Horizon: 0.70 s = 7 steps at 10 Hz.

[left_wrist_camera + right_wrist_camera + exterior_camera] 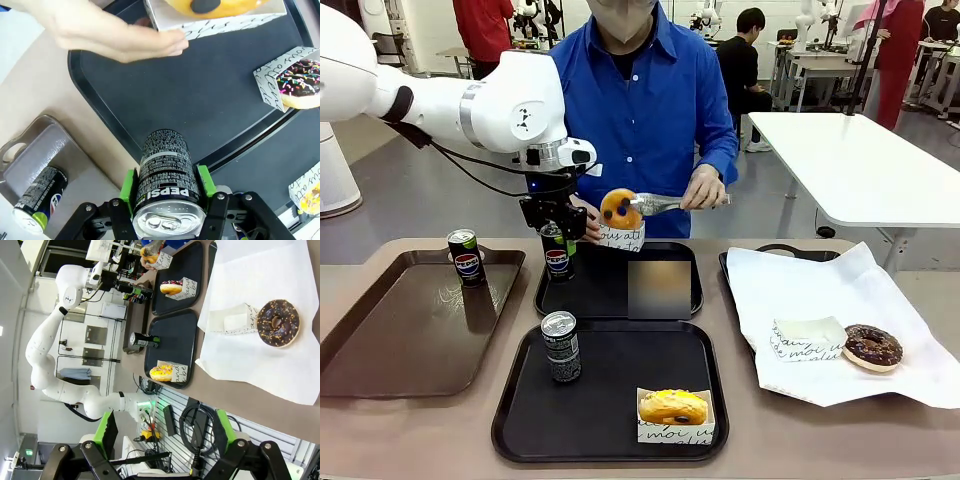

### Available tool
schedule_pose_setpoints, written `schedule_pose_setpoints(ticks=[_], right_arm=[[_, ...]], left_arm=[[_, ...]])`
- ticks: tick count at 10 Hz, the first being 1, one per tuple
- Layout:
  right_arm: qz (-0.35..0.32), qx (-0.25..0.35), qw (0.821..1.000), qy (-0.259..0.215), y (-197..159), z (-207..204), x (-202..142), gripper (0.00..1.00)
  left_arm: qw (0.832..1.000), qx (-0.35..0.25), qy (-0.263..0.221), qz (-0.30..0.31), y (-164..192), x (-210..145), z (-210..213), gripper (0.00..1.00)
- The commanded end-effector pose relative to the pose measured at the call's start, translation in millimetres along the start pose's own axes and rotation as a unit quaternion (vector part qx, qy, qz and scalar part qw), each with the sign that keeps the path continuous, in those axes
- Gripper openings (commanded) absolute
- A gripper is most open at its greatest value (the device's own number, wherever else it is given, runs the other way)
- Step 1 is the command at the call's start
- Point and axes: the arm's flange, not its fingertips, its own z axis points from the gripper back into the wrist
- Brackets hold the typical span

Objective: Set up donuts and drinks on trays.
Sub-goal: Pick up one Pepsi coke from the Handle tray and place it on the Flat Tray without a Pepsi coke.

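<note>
Left tool, just right of the brown tray and its lone can: clamped by the green pads on the held can, upright, low over the left edge of the far tray; base touching or just above, impossible to tell. Likely step: setting this drink down.

Lower straight, without tilt, to a flat seat on bare tray floor inside the raised rim, never on the rim itself. Only then part the pads and lift straight up, to avoid tipping the slim can. Aim for the far-left corner, matching the standing can placed at the far left of the near tray, with a yellow donut at that tray's near right.

Mind the person's hand just right of the drop spot, steadying a paper sleeve, with tongs bringing an orange donut to it. Slow down or wait in case of any leftward drift of that hand. Leave room too for the sprinkled donut lying farther right on the same tray.

Farther right on the counter: white paper carrying an empty sleeve and a chocolate donut, well apart from this move.

Right tool: pads spread wide, nothing between them, well clear of both trays.
</note>
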Motion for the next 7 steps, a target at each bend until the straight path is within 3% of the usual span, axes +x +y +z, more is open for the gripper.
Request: schedule_pose_setpoints(ticks=[1,2,5,6,7], right_arm=[[0.009,0.012,1.0,-0.005,-1,0,0,1.0],[0.009,0.012,1.0,-0.005,-1,0,0,1.0],[0.009,0.012,1.0,-0.005,-1,0,0,1.0],[0.009,0.012,1.0,-0.005,-1,0,0,1.0],[0.009,0.012,1.0,-0.005,-1,0,0,1.0]], left_arm=[[1.0,0.022,0.002,0.002,5,-22,3,0.58],[1.0,0.013,0.018,-0.012,10,-46,13,0.58],[0.997,-0.003,-0.027,-0.067,26,-152,78,0.58],[0.998,0.029,-0.045,-0.038,30,-179,89,0.58],[0.999,0.02,-0.048,-0.013,35,-190,94,0.58]])
